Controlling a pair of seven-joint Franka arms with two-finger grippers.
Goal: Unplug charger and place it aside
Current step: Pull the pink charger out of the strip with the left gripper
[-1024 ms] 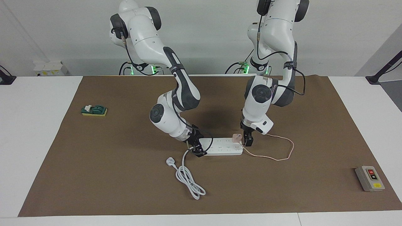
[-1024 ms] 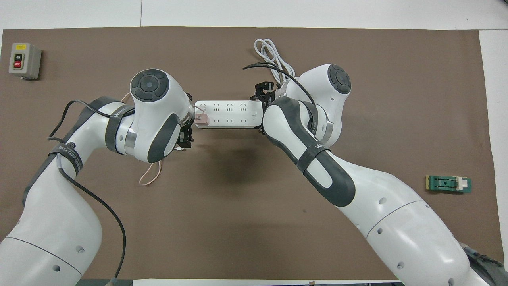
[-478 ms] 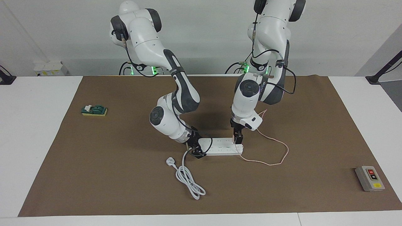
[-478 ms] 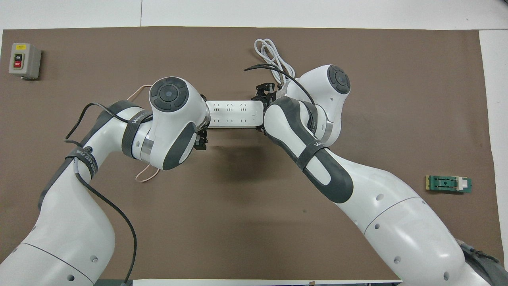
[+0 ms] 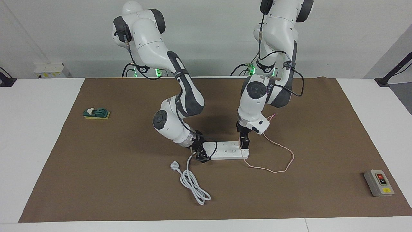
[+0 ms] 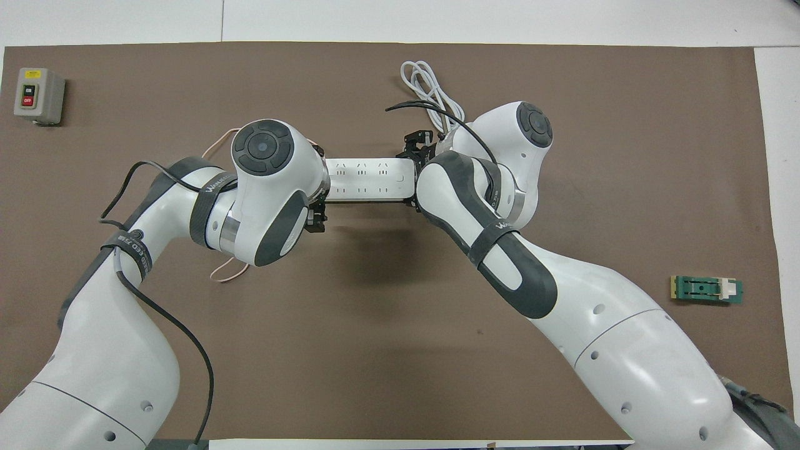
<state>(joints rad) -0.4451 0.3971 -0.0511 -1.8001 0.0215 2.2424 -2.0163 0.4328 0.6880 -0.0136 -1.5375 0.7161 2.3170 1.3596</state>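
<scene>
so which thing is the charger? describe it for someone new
Start at the long white power strip mid-mat. At its end under the left hand sits the small pale pink cube charger, mostly hidden. Only it trails a thin pink cable.

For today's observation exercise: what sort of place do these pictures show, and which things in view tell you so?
Most likely a robotics lab test bench, not a home or office. Two arms on bases work over a brown mat covering a white table. The props look staged: a power strip, a grey switch box, and a green block.
</scene>
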